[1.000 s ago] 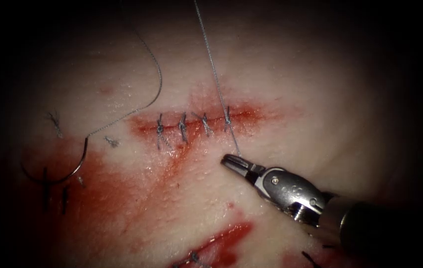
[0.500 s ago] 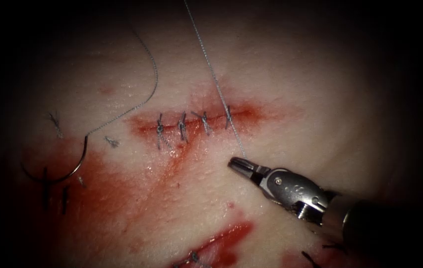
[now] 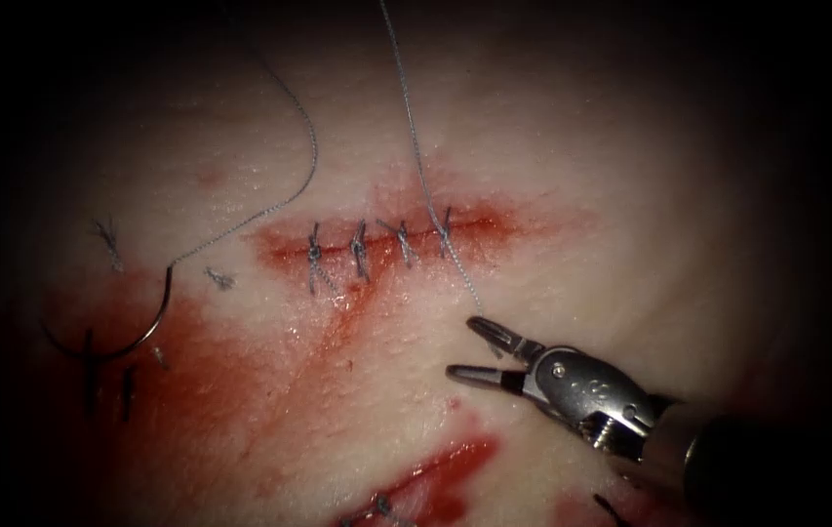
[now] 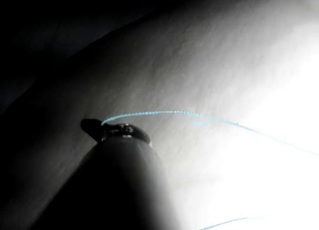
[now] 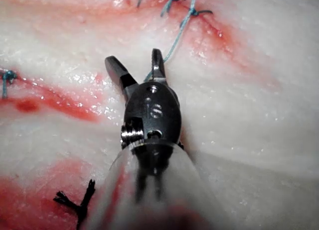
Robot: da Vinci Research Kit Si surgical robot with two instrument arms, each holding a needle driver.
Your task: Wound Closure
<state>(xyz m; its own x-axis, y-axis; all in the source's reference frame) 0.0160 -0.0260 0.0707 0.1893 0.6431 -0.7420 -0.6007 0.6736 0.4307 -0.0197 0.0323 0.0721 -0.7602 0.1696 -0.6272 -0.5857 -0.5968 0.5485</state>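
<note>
Steel right gripper (image 3: pixel 469 348), clamped on the thread (image 3: pixel 422 181) before, now gapes wide, empty; needle (image 3: pixel 118 337) lies loose, left.

right gripper (image 3: pixel 479 349): shiny metal | tissue (image 3: pixel 630 234): wet, glossy

The right tool (image 3: pixel 474 349) has opened its jaws and let go the thread (image 3: pixel 414 146), which it held a second ago. The tool moved a little toward 5 o'clock, and the thread's free end now lies slack by the upper jaw.
</note>
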